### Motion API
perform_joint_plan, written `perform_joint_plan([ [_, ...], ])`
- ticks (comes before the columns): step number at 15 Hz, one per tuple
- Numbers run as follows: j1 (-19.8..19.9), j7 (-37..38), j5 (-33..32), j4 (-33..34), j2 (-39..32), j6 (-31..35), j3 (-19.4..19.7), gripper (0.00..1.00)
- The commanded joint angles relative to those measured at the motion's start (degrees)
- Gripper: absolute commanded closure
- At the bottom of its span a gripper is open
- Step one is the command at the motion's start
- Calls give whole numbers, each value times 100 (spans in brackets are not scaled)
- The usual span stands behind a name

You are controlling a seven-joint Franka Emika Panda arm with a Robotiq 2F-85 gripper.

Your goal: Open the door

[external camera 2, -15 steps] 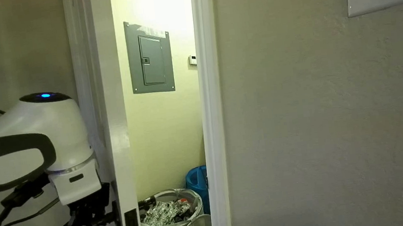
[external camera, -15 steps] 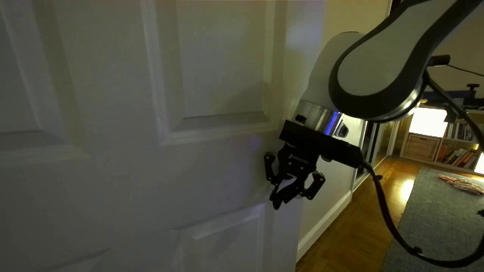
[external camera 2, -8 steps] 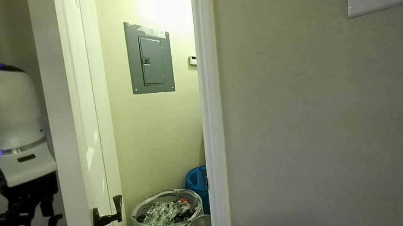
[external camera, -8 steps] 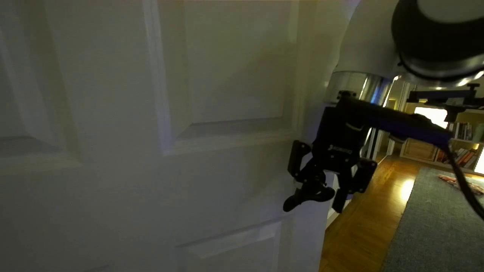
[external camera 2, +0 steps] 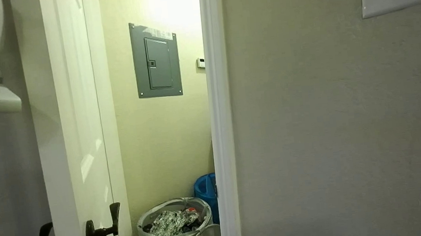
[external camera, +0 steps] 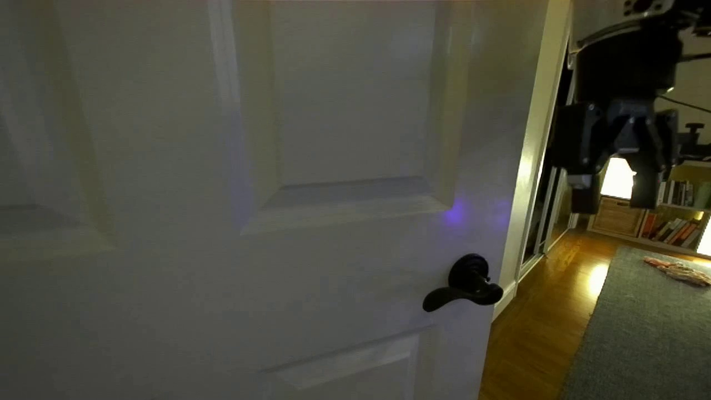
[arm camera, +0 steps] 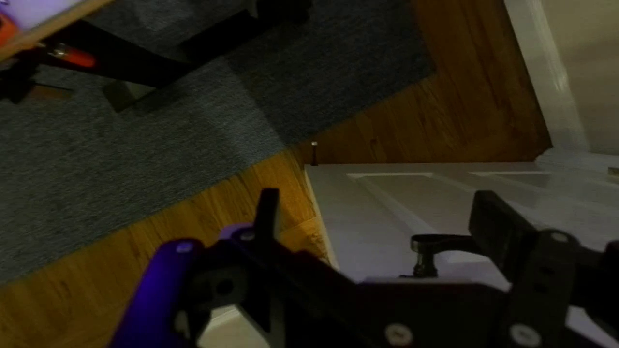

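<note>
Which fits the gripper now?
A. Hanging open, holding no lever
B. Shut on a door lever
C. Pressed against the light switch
A: in an exterior view the gripper hangs apart from the black lever handle, its jaws spread and holding nothing.

No text can be read. The pale patch point(external camera 2: 158, 33) at the top of the grey wall panel point(external camera 2: 156, 61) and the display point(external camera 2: 202, 61) on the white wall device point(external camera 2: 200, 65) are too blurred, the book spines point(external camera: 674, 229) too small.
</note>
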State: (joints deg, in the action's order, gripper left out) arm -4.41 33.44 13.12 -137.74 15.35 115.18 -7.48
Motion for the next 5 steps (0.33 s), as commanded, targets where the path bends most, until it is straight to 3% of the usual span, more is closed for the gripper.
perform_joint_plan([
  [1, 195, -321, -372, -158, 766, -866, 128, 0],
  [5, 259, -245, -249, 12, 595, -772, 49, 0],
])
